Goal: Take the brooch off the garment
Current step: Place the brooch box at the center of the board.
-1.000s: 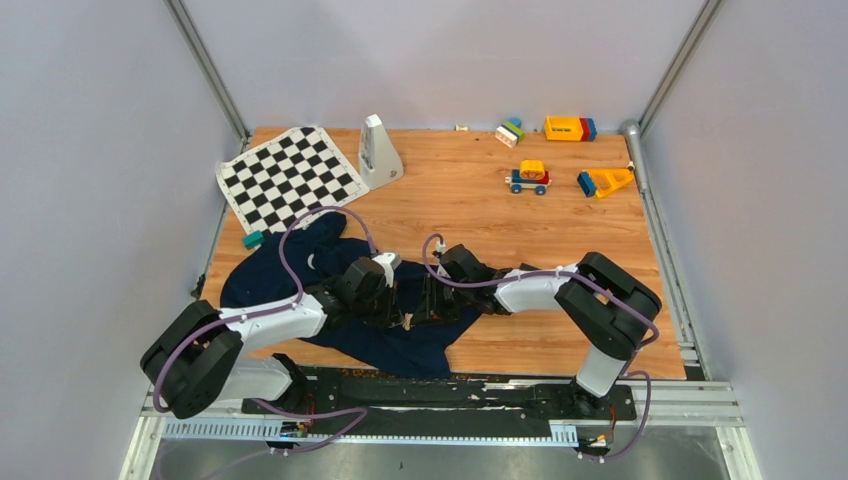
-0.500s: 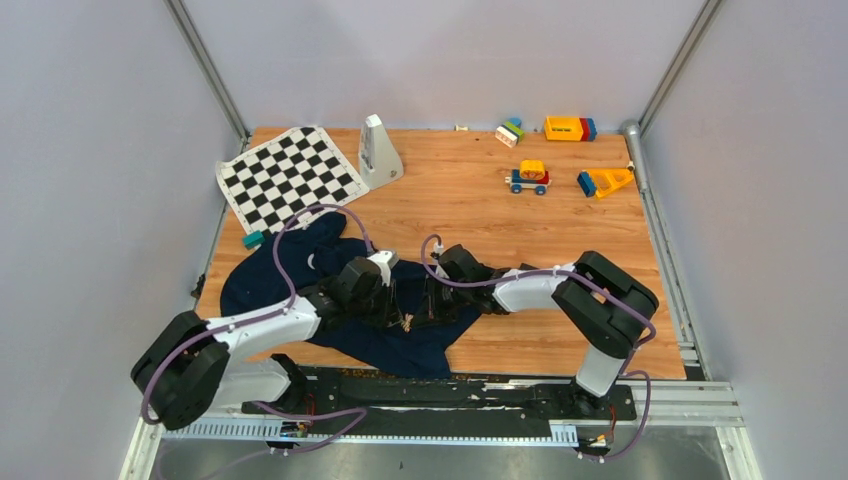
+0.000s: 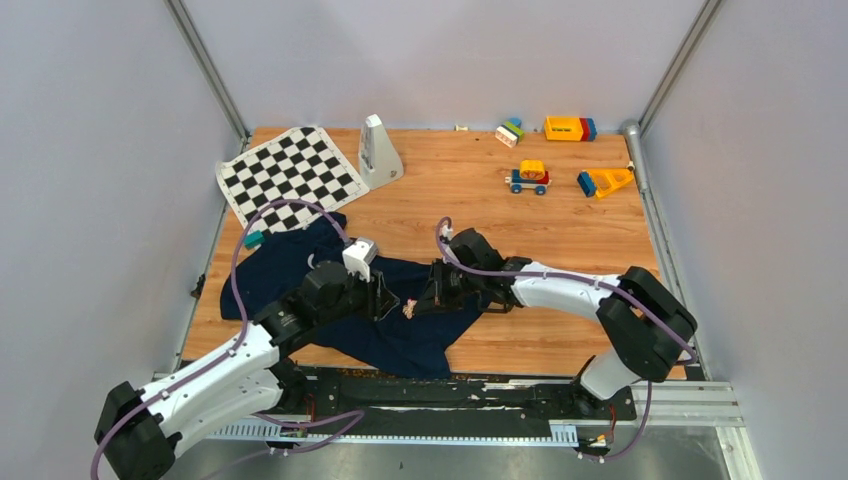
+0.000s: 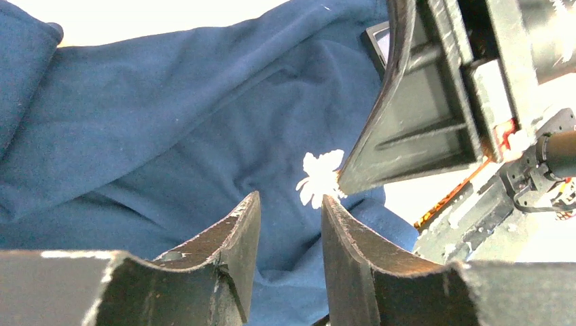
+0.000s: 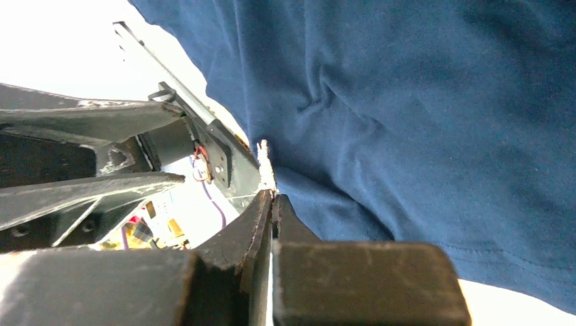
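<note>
Your right gripper (image 5: 273, 198) pinched the brooch (image 4: 319, 178) in its closed tips; your left gripper (image 4: 291, 201), fingers parted, stood just short of it.

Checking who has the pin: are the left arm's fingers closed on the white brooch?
No, the left fingers stand apart, and the brooch sits beyond them at the right fingers' tips.

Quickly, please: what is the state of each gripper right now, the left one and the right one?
Left gripper: open, holding nothing.
Right gripper: closed, pinching the white brooch at its tip.
</note>
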Robot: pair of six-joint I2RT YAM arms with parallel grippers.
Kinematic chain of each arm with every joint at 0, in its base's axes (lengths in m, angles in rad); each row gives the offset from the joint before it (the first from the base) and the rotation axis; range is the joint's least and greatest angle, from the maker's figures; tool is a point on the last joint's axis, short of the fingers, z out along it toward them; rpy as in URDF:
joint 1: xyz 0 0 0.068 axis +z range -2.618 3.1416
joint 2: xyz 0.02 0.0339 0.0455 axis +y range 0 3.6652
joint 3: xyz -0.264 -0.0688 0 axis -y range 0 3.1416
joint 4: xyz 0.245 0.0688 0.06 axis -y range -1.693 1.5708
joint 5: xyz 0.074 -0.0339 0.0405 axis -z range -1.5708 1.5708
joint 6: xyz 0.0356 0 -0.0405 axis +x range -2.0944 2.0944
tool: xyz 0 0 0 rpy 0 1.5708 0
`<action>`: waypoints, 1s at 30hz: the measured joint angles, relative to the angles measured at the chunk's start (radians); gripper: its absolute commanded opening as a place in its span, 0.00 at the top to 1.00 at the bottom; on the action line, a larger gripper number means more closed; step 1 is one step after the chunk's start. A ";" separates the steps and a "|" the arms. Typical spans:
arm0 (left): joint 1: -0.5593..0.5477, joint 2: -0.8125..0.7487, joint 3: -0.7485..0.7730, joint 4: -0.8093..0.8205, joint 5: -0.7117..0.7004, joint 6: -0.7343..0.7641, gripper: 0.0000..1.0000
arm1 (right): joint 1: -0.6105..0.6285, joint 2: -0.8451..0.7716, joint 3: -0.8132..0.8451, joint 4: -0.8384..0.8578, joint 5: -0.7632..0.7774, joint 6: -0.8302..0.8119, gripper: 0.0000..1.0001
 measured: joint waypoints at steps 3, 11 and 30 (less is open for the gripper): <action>0.000 -0.039 -0.010 -0.021 0.001 0.002 0.49 | -0.026 -0.028 0.000 -0.011 -0.028 0.000 1.00; 0.012 -0.183 -0.070 -0.026 0.029 -0.051 0.45 | -0.100 -0.114 0.000 -0.025 -0.167 -0.038 1.00; 0.079 -0.032 -0.212 0.538 0.432 -0.462 0.64 | -0.114 -0.181 -0.029 -0.027 -0.384 -0.098 1.00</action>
